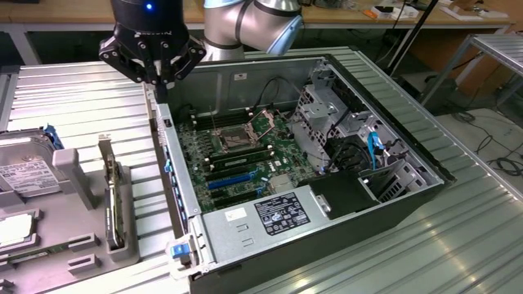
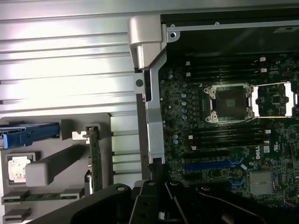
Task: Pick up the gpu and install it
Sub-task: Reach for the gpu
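Exterior view first: the job has not got going yet. The graphics card [image 1: 111,202] stands on edge in a grey rack [image 1: 78,257] on the bench [image 1: 73,98], at the exterior view's left of the open computer case [image 1: 392,202], with its silver bracket pointing up. A hard drive [image 1: 24,168] sits in the same rack beside it. Inside the case the blue slot [image 1: 230,180] on the board is bare, so both the pick-up and the fitting remain to be done, as far as I can judge.

The claw [image 1: 161,82] is pressed together and pinches nothing. It hangs over the far end of the case wall that faces the rack. The card is well apart from it, lower down and nearer the camera, on the rack side of that wall.
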Controlling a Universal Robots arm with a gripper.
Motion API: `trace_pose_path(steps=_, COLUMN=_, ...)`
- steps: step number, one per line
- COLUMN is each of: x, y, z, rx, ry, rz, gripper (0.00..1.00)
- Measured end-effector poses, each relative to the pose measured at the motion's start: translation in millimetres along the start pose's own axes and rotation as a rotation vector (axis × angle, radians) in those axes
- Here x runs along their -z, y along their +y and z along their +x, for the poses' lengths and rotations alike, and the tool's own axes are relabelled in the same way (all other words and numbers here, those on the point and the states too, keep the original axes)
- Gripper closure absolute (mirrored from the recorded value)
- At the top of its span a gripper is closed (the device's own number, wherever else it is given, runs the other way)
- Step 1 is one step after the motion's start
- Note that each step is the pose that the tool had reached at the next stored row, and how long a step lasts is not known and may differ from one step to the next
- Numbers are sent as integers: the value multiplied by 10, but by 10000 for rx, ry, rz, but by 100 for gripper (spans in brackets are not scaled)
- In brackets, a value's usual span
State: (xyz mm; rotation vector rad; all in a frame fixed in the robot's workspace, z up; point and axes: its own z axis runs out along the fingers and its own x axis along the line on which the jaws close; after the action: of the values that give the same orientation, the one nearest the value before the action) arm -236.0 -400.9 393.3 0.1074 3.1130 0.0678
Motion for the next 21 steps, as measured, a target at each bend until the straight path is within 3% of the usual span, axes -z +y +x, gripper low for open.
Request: trace_pose_path(steps=21, x=6, y=-14, z=211, rx=0, ry=0, rz=0, gripper=89)
